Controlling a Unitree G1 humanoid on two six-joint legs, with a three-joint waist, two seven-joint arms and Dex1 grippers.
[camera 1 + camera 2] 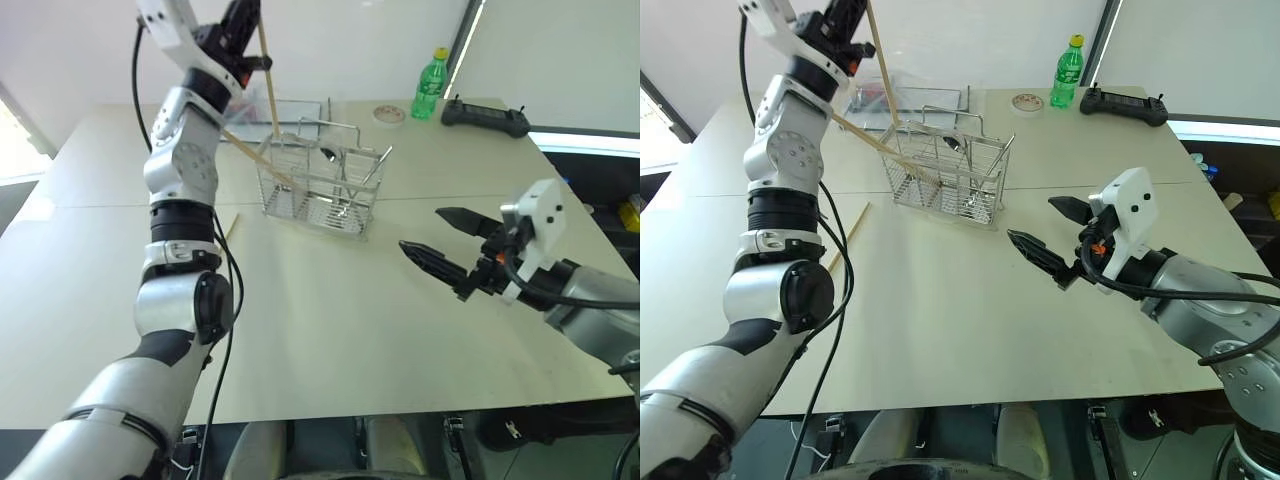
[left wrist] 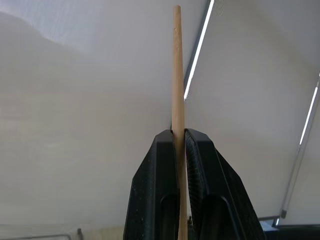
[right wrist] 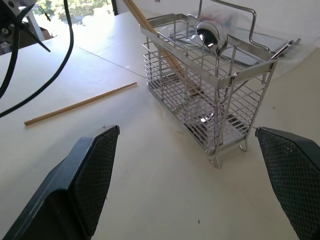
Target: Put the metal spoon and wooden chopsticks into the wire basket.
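**Chopstick raised over basket**

Beige table (image 1: 330,330) carries the wire basket (image 1: 322,190), metal spoon (image 3: 210,34) inside. Left gripper (image 2: 180,137) pinches one chopstick (image 1: 268,85); another (image 3: 80,104) lies on the table. Right gripper (image 1: 452,243) is spread wide, empty.

A pale table (image 1: 330,330) carried everything, and the green plastic bottle (image 1: 430,86) with its yellow cap served as the landmark at the far edge. Just left of the bottle lay a small round disc (image 1: 389,114), flat on the tabletop. Just right of the bottle sat a black handheld controller (image 1: 486,117). Well to the bottle's left, a clear plastic tray (image 1: 902,98) rested on the table's far side.
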